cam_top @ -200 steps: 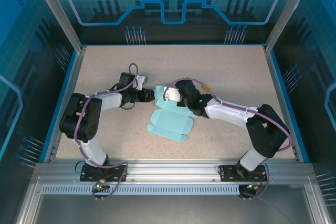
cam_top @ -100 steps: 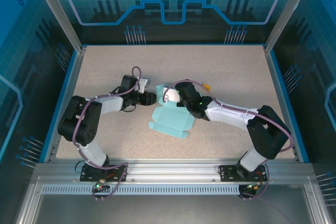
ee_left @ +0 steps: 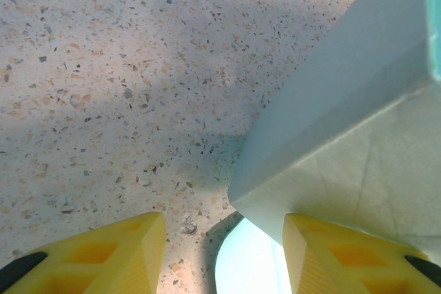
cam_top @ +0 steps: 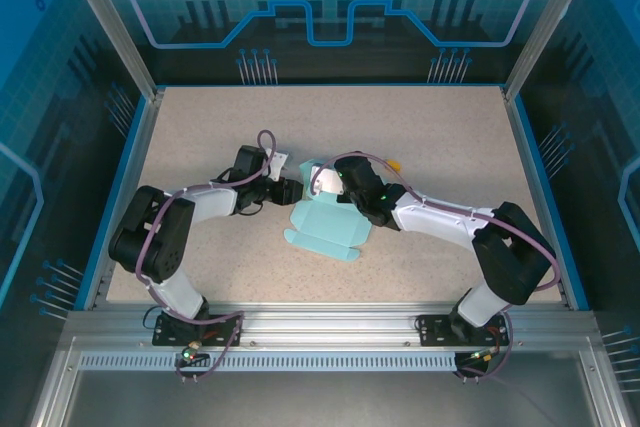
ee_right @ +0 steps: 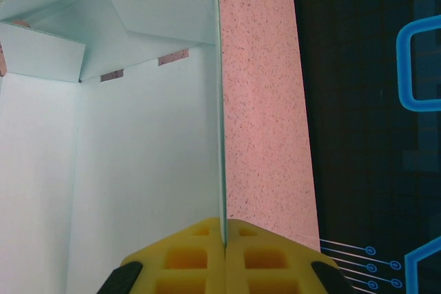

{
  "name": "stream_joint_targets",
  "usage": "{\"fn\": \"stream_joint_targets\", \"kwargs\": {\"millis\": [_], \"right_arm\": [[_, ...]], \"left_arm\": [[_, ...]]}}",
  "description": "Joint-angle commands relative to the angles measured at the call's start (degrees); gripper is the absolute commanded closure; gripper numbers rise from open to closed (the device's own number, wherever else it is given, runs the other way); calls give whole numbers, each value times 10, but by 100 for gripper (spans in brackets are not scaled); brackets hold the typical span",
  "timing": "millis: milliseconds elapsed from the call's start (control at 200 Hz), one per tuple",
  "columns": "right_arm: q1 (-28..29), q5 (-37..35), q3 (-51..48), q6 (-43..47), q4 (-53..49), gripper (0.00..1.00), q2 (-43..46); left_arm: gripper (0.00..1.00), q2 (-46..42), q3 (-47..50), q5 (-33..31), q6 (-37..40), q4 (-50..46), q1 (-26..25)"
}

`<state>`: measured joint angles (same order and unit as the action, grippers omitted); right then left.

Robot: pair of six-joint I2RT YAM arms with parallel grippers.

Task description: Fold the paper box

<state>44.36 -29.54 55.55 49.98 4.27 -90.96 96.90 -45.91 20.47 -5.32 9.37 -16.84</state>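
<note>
Looking down, the paper box (cam_top: 325,227) lies near the tabletop's middle, left claw (cam_top: 296,189) and right claw (cam_top: 320,177) at its far end. Left wrist: the claw (ee_left: 224,239) is half open, empty, box corner (ee_left: 238,187) ahead. Right wrist: the claw (ee_right: 225,235) pinches an upright wall (ee_right: 222,101); hold firm, push gently.

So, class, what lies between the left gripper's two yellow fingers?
In the left wrist view, speckled table and a corner of the paper box lie between the left gripper's fingers.
</note>
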Motion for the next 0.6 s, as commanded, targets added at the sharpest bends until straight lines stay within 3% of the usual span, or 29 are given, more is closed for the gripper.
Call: {"fn": "stream_joint_targets", "kwargs": {"millis": [0, 595], "right_arm": [[4, 13, 0, -4, -1, 100, 6], [-9, 39, -40, 42, 45, 100, 11]], "left_arm": [[50, -11, 2, 24, 24, 16, -7], [50, 12, -23, 66, 59, 25, -11]]}}
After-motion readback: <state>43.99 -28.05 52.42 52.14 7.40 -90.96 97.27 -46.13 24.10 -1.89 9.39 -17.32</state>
